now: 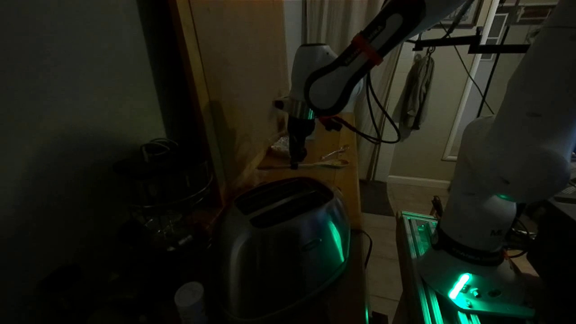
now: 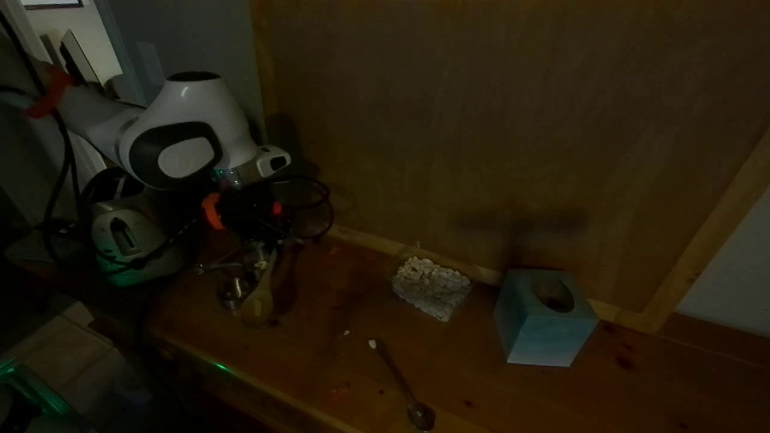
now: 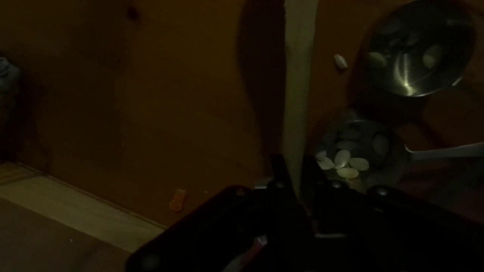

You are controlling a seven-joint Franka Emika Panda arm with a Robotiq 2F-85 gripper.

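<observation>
My gripper (image 3: 293, 166) is low over the wooden counter, its black fingers closed on both sides of the pale handle of a wooden spoon (image 3: 298, 75). The spoon's shadow lies beside the handle in the wrist view. The spoon's bowl (image 2: 257, 307) points toward the counter's front edge in an exterior view, and the spoon (image 1: 335, 163) also shows beyond the toaster. A measuring cup holding several pale seeds (image 3: 342, 158) is right beside the fingers, partly hidden by them. A shiny metal cup (image 3: 419, 56) with a few seeds stands beside the handle; it also shows in an exterior view (image 2: 231, 293).
A silver toaster (image 1: 283, 252) stands on the counter near the arm. A clear container of white seeds (image 2: 432, 288) and a blue tissue box (image 2: 544, 328) stand along the wooden back panel (image 2: 481, 120). A small spoon (image 2: 400, 379) lies in front. The scene is dark.
</observation>
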